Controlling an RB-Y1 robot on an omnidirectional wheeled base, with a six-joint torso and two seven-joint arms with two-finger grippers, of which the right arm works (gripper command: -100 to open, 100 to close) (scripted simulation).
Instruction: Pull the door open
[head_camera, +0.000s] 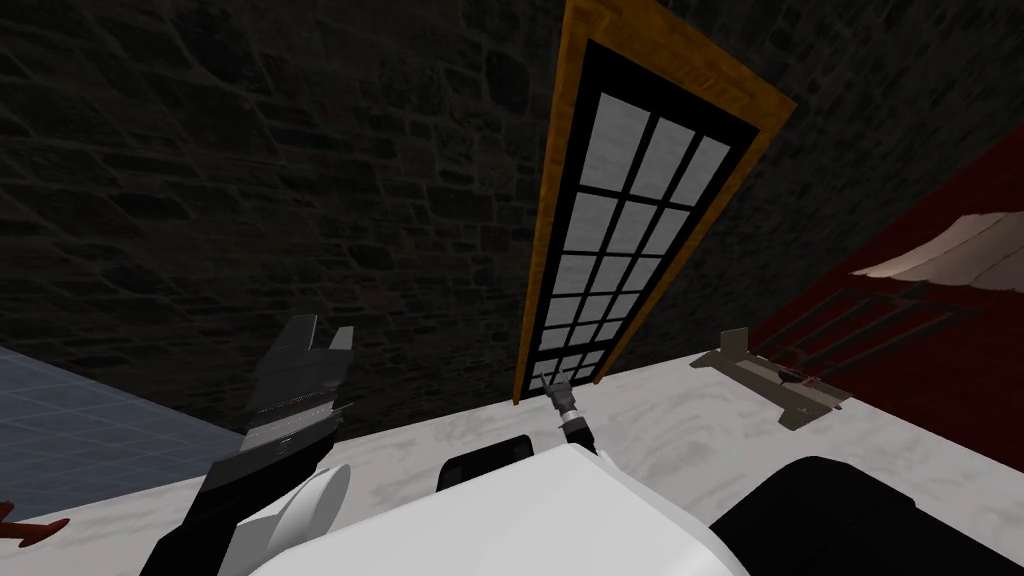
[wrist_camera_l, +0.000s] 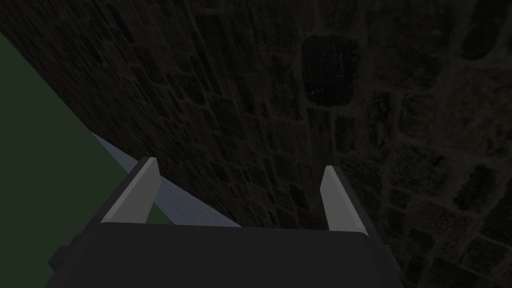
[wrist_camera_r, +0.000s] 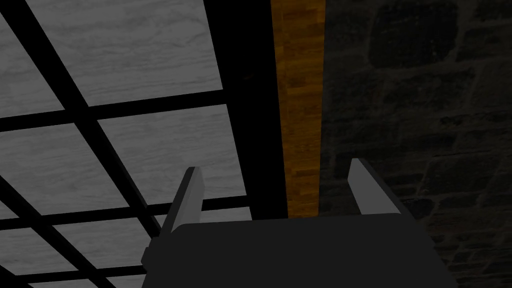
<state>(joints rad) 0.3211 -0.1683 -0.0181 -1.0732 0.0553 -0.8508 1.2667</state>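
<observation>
right gripper (wrist_camera_r: 280, 192) is open, its two fingers (wrist_camera_r: 189, 200) spread wide with nothing between them, aimed at the door (wrist_camera_r: 150, 145) from close by; whether it touches the door cannot be told. past the fingers show the door's grey panes, crossed by black bars, then the door's black edge, then a strip of the wooden frame (wrist_camera_r: 300, 100) and the dark stone wall (wrist_camera_r: 425, 100) beside it. in the head view the same right gripper (head_camera: 552, 384) is small, just ahead of the robot, at the low end of the door (head_camera: 620, 230), between the two sides of the wooden frame (head_camera: 547, 230). the door is a tall panel of many panes set in the stone wall (head_camera: 300, 150), straight ahead and a little to the right, lying flat within its frame. the left gripper (head_camera: 322, 340) is raised on the left, well apart from the door, facing bare wall; the left wrist view shows this left gripper (wrist_camera_l: 240, 195) open too and holding nothing, with the stone wall (wrist_camera_l: 325, 100) beyond it, a strip (wrist_camera_l: 165, 195) of the blue-grey side wall beside it and a flat green area (wrist_camera_l: 35, 150) to one side. the pale marbled floor (head_camera: 680, 440) runs up to the wall; to the right a flat grey piece (head_camera: 780, 385) lies on it near a red wall (head_camera: 970, 400), and at the near left edge lies a small reddish-brown thing (head_camera: 25, 527)
</observation>
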